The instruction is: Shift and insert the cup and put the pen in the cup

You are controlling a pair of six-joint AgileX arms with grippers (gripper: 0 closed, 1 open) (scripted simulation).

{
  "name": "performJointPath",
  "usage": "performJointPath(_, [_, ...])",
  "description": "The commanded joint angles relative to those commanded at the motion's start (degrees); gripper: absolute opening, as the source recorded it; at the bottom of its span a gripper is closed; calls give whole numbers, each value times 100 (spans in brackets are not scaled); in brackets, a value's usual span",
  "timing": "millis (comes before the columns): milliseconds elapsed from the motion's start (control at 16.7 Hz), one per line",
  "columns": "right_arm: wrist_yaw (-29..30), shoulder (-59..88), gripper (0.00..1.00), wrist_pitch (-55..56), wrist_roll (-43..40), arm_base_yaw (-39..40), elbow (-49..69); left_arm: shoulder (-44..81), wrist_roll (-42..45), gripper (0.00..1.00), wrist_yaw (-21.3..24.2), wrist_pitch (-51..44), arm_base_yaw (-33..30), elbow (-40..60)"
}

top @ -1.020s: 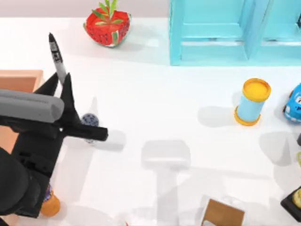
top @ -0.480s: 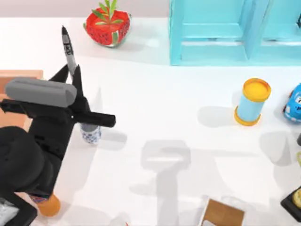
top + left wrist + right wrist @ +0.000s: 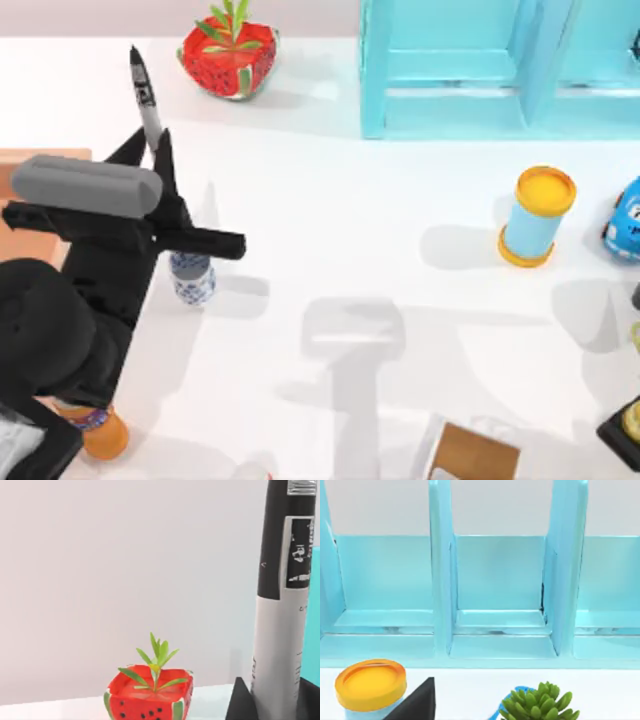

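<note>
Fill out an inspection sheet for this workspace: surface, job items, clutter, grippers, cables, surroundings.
Surface: white table, shadows across it.
Job's things: slim black marker pen with white label held upright in the left gripper; small white cup with blue pattern standing on the table's left side, partly under that arm.
Clutter: watermelon-shaped planter, light-blue cylinder with yellow rims, blue toy car, orange object, brown box, green succulent.
Grippers: left shut on the pen above the cup's area; right gripper's black finger at the right wrist view's edge.
Cables: nothing seen.
Surroundings: turquoise open shelf at the back; plain pale wall.
</note>
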Motion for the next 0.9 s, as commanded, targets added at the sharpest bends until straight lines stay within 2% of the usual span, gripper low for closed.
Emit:
performJointPath(660, [0, 0, 100, 0, 0, 0, 0, 0, 0, 98, 0, 0, 0, 0])
performJointPath(900, [0, 0, 100, 0, 0, 0, 0, 0, 0, 100, 0, 0, 0, 0])
